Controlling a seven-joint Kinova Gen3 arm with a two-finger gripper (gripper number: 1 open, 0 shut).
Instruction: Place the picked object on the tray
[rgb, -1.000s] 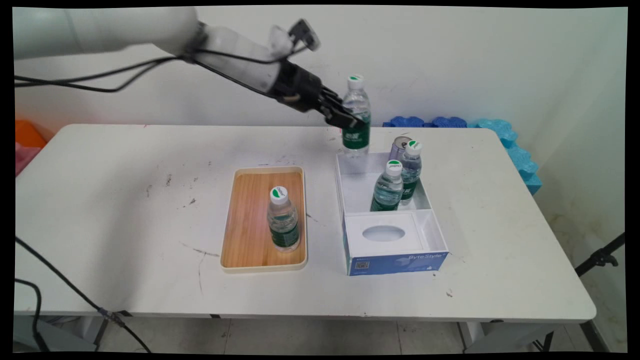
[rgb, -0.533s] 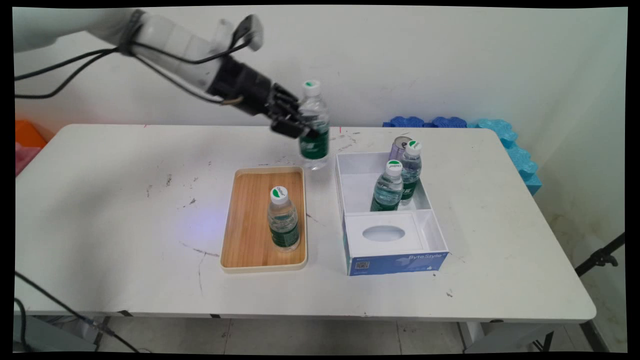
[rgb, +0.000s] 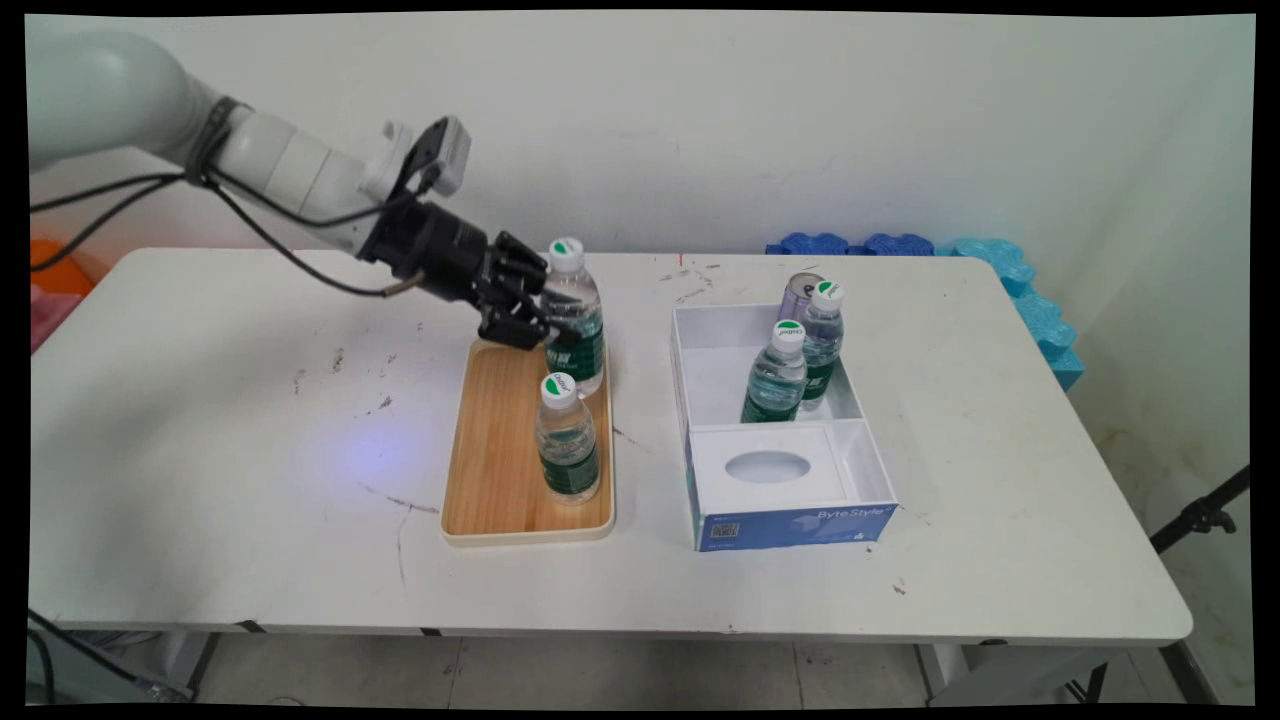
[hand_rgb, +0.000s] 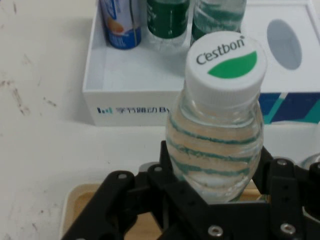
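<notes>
My black gripper (rgb: 553, 330) is shut on a clear water bottle (rgb: 573, 315) with a green label and a white cap. It holds the bottle upright over the far end of a wooden tray (rgb: 497, 440). A second bottle (rgb: 566, 437) of the same kind stands on the tray's near right part. In the hand view the held bottle (hand_rgb: 220, 130) rises between the fingers (hand_rgb: 170, 165) of the gripper (hand_rgb: 216, 172), its cap reading Cestbon. Whether the held bottle's base touches the tray is hidden.
Right of the tray stands a white and blue box (rgb: 790, 525) with two more bottles (rgb: 775, 372) and a can (rgb: 797, 296) in its far compartment. The hand view looks across at that box (hand_rgb: 130, 107). Blue foam blocks (rgb: 1000, 265) lie at the table's far right edge.
The arm has carried the bottle leftward and down, from above the box's far end to over the far end of the wooden tray. The other bottles have not moved.
</notes>
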